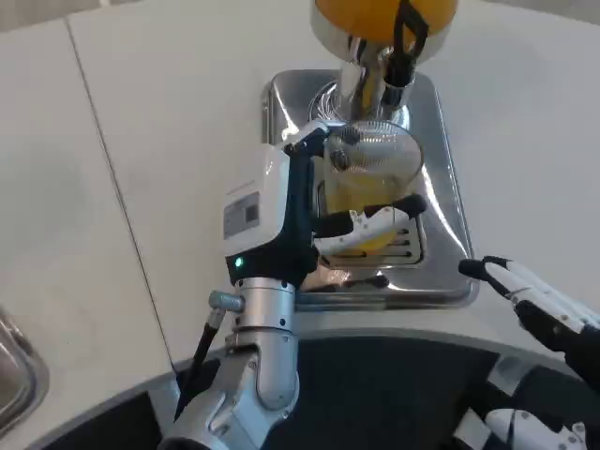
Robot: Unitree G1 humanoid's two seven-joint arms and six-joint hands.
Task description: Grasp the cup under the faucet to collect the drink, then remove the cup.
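We find the left hand [323, 202] wrapped around the cup [370, 183], its white back turned to the left and its fingers [375, 225] curling across the near side of the clear wall. It grips the cup; we see no gap between fingers and plastic. The right hand [530, 295] is held raised above the table at the right, well apart from the cup, holding nothing, its fingers partly extended toward the tray.

The cup stands upright, its long axis vertical, on the slotted grate of the steel drip tray [445, 187], directly beneath the faucet [389, 80] of the dispenser [384, 19], whose orange tank sits at the top of the view. Yellow drink shows in the lower part of the cup; we cannot tell whether liquid is running.

We judge the collecting step to be under way or near its end. The left hand is the working hand and already holds the cup, so removal falls to it. The faucet sits just above the rim, so we judge the exit should run sideways or toward the robot, level, before any lift, to avoid striking the spout or spilling.
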